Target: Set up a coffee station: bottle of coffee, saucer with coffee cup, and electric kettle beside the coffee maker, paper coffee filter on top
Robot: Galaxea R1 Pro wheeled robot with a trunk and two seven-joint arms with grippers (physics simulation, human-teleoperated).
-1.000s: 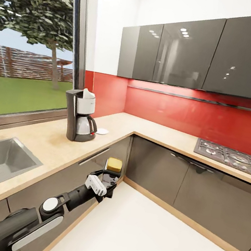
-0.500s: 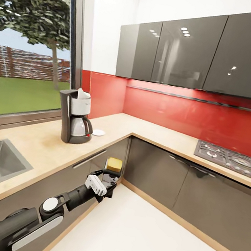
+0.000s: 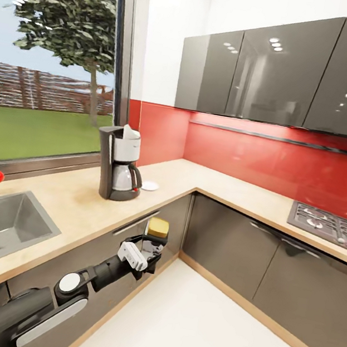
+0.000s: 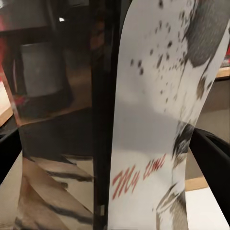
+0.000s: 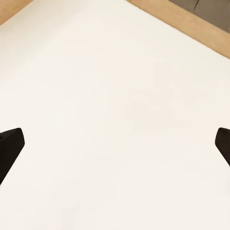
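— Up at about worktop height, in front of the glossy dark grey cabinets, the left gripper is carrying the small squat bottle of coffee with the mustard-yellow top. Its jaws are pinching the bottle's sides, the cap standing clear above them.

— It's looking rigid and light, I'd guess, but smooth-walled, so a mid-body hold is suiting it. And the right gripper?

— Its dark fingertips are sitting wide apart over pale floor, holding nothing.

— Farther off, on the pale beige wood-look countertop, the tall black coffee maker with its glass carafe is standing, a small flat white saucer just beside it.

— The bottle is hanging at about worktop level, well short of the machine.
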